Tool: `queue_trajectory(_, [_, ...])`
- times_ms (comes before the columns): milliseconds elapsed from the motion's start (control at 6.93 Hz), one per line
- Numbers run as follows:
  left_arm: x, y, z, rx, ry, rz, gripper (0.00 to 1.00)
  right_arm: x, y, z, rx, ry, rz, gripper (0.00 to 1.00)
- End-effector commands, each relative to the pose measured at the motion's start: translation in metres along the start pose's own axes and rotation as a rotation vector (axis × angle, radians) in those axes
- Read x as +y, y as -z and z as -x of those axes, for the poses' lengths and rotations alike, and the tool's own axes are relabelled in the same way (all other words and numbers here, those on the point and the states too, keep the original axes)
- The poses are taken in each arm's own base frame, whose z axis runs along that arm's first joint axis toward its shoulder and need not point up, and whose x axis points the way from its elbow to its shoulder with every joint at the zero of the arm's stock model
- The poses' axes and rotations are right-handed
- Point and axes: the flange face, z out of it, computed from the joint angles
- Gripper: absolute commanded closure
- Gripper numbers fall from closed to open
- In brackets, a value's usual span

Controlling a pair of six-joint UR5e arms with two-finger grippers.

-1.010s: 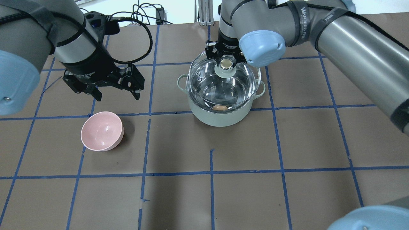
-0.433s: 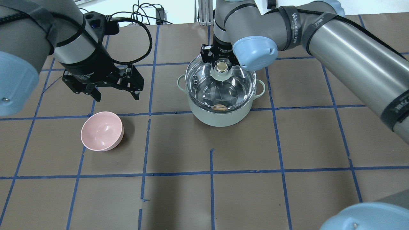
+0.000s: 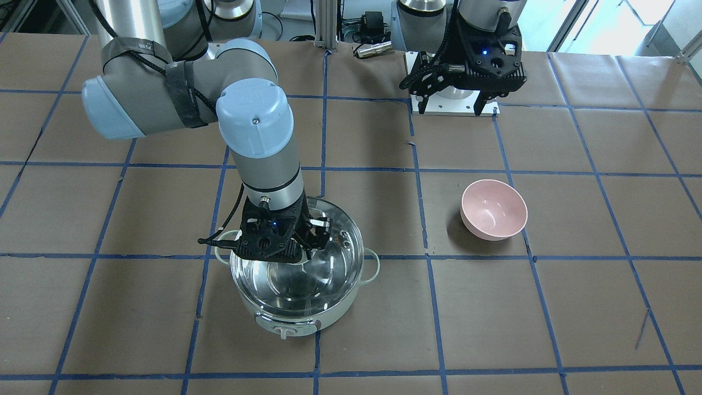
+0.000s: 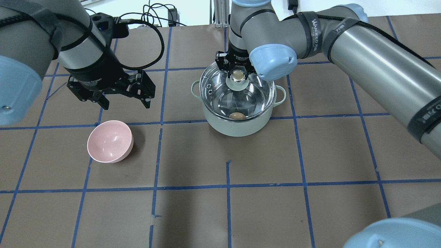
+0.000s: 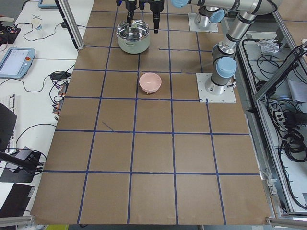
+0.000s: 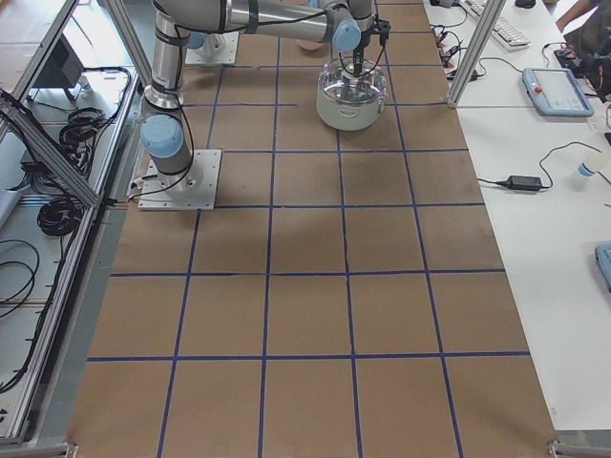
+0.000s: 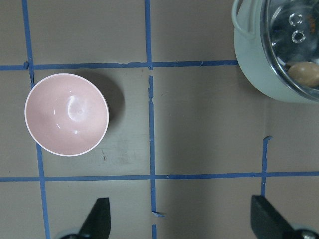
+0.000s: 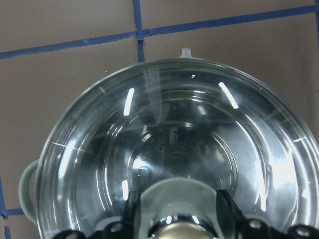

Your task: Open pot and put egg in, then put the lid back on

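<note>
The mint-green pot (image 4: 237, 126) stands at the table's middle back, its front knob showing in the front-facing view (image 3: 286, 329). The tan egg (image 4: 237, 115) lies inside it, also seen in the left wrist view (image 7: 304, 73). The clear glass lid (image 4: 256, 91) covers the pot's mouth, about level with the rim. My right gripper (image 4: 237, 74) is shut on the lid's beige-gold knob (image 8: 179, 231). My left gripper (image 4: 126, 102) is open and empty, hanging above the table to the pot's left.
A pink bowl (image 4: 110, 141) sits empty on the table below and in front of my left gripper, also in the left wrist view (image 7: 67, 114). Blue tape lines grid the brown table. Cables lie at the far edge.
My right gripper has carried the lid left and down, from offset above the pot to centred over its mouth. The left arm, bowl and egg have not moved.
</note>
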Motion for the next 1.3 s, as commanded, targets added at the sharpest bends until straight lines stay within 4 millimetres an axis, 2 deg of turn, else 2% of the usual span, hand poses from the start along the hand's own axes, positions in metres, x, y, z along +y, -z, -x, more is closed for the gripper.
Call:
queue_trajectory(0, [0.0,0.0,0.0,0.0,-0.001,0.0,0.0,-0.005,0.005,-0.002,-0.003,0.02,-0.031,0.0])
queue_trajectory(144, [0.0,0.0,0.0,0.0,-0.001,0.0,0.0,-0.016,0.015,-0.018,0.0,0.048,-0.049,0.0])
queue_trajectory(289, [0.0,0.0,0.0,0.0,-0.001,0.0,0.0,-0.035,0.041,-0.062,-0.005,0.03,-0.082,0.0])
queue_trajectory(433, [0.0,-0.001,0.0,0.0,-0.008,0.002,0.0,-0.045,0.074,-0.108,0.002,0.03,-0.12,0.0])
queue_trajectory(577, [0.001,0.0,0.0,0.0,-0.008,0.0,0.0,-0.048,0.106,-0.144,0.011,-0.004,-0.147,0.0])
queue_trajectory(722, [0.001,0.0,0.0,0.0,-0.008,0.0,0.0,-0.034,0.143,-0.175,0.005,-0.057,-0.113,0.0])
queue_trajectory(866, [0.001,0.0,0.0,0.0,-0.008,0.0,0.0,-0.013,0.174,-0.194,-0.002,-0.061,-0.084,0.0])
queue_trajectory(1155, [0.001,0.0,0.0,0.0,-0.008,0.0,0.0,0.024,0.152,-0.205,0.049,-0.014,-0.017,0.0])
